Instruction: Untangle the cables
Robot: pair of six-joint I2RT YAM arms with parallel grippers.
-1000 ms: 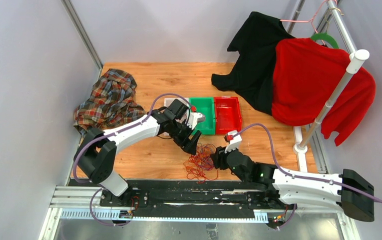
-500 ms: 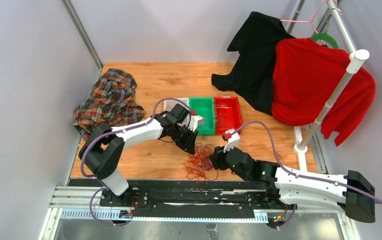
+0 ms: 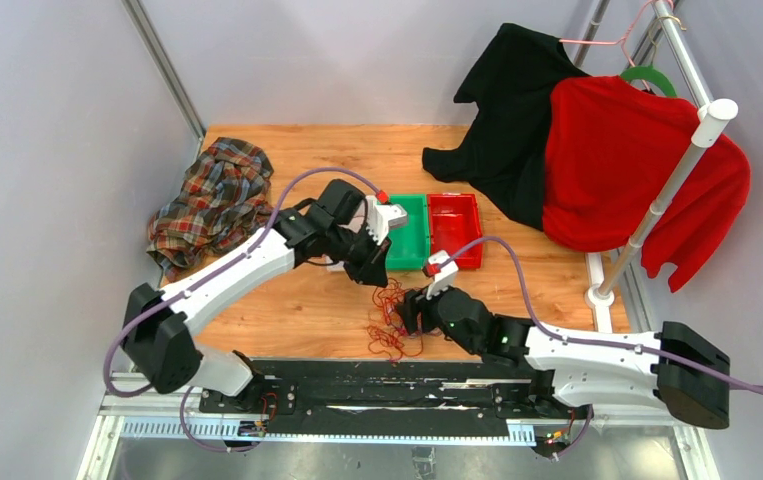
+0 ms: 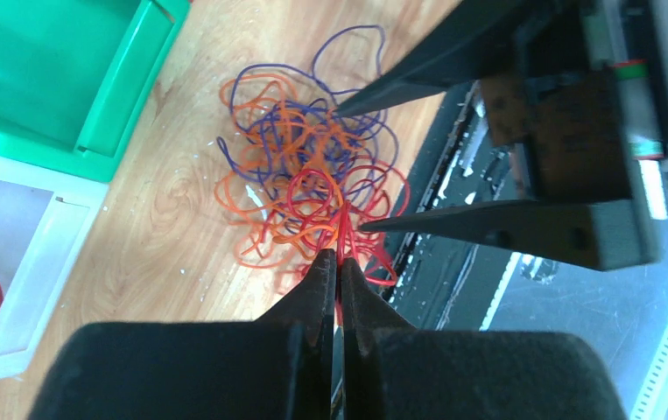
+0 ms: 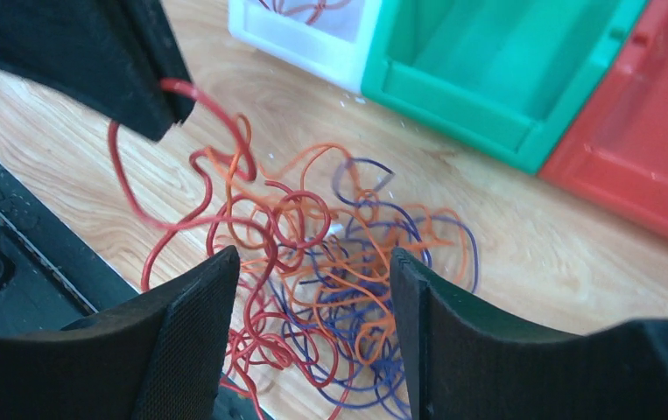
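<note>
Near the tabletop's [image 3: 317,150] near edge, the left pincer [image 4: 339,256] pinches a red cable [image 4: 344,229] from the tangled cables [image 4: 299,166], the right pincer [image 5: 312,262] open over them.

A robotics lab test cell is shown. A wooden tabletop [image 3: 357,150] is enclosed by plain grey panels [image 3: 47,150] held in aluminium posts [image 3: 162,65] at the upper left. A left arm [image 3: 237,270] and a right arm [image 3: 577,355] are bolted to a black rail [image 3: 377,385] along the bottom edge.
</note>
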